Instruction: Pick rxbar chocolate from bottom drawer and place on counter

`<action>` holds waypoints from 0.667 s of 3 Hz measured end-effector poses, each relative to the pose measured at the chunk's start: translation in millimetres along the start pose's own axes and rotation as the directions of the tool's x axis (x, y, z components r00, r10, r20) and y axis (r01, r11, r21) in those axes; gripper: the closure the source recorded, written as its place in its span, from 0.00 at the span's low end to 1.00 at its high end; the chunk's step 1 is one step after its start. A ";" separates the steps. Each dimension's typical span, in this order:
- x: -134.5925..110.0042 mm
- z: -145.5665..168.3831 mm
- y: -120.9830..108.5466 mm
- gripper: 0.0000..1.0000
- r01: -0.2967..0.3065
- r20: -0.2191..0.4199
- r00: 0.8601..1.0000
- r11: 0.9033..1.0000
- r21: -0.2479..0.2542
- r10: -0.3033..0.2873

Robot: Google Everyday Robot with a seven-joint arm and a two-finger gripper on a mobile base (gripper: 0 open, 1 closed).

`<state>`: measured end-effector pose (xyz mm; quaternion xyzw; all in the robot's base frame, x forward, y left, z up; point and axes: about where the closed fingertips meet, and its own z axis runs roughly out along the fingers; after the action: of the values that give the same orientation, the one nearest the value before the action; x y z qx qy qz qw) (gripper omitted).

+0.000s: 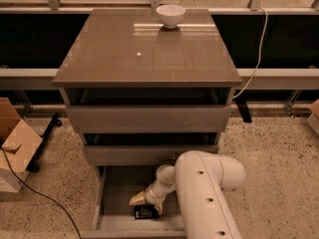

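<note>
The bottom drawer [114, 195] is pulled open below the two shallower drawers, showing its grey floor. The rxbar chocolate [145, 212], a small black-wrapped bar with pale print, lies on the drawer floor near the front. My gripper [142, 201] reaches down into the drawer at the end of the white arm [204, 198], its tan fingers right over the bar's upper edge. The counter [147, 46] is the glossy grey-brown top slab above.
A white bowl [170, 15] stands at the back of the counter. A cardboard box [15, 146] and a black cable lie on the speckled floor at the left. A white cable hangs at the right. A railing runs behind the cabinet.
</note>
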<state>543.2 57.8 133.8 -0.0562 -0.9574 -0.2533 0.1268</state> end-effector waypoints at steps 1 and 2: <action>0.0 1.3 0.3 0.42 -0.003 -0.004 1.000 1.000 -0.004 0.003; -0.2 3.6 0.0 0.73 -0.006 -0.009 1.000 1.000 -0.006 0.006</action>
<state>542.7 59.6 130.7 -0.0584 -0.9559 -0.2559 0.1316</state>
